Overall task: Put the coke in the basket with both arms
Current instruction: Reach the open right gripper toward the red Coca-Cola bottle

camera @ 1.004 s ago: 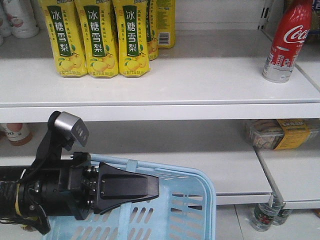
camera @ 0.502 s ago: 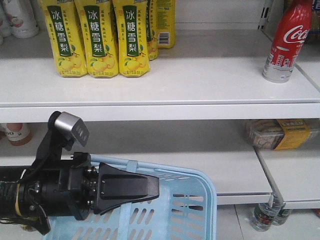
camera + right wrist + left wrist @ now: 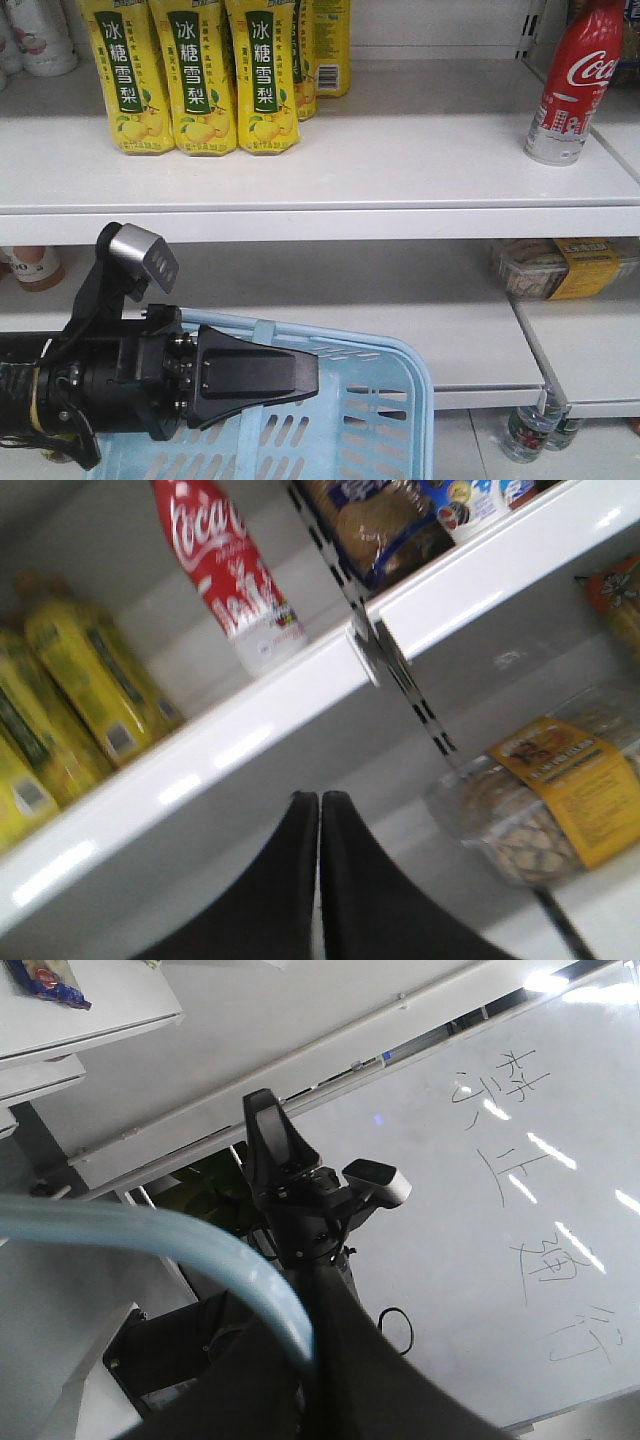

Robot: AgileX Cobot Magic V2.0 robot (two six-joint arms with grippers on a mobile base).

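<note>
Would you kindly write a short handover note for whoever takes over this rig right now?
Left pincer: shut, apparently on the handle of the basket, holding it up in front of the lower shelf.
Right pincer: shut, empty, aimed at the front edge of the upper shelf, below the coke.
The coke stands upright at the far right of the upper shelf, untouched.
Done: basket in hand.
Left: open the right pincer, grasp the coke, lower it into the basket.

The yellow drink bottles point(image 3: 188, 80) carry green labels reading 冰糖雪梨, the coke point(image 3: 572, 80) shows white "Coca" script, and the whiteboard point(image 3: 520, 1210) bears illegible handwritten characters.
</note>
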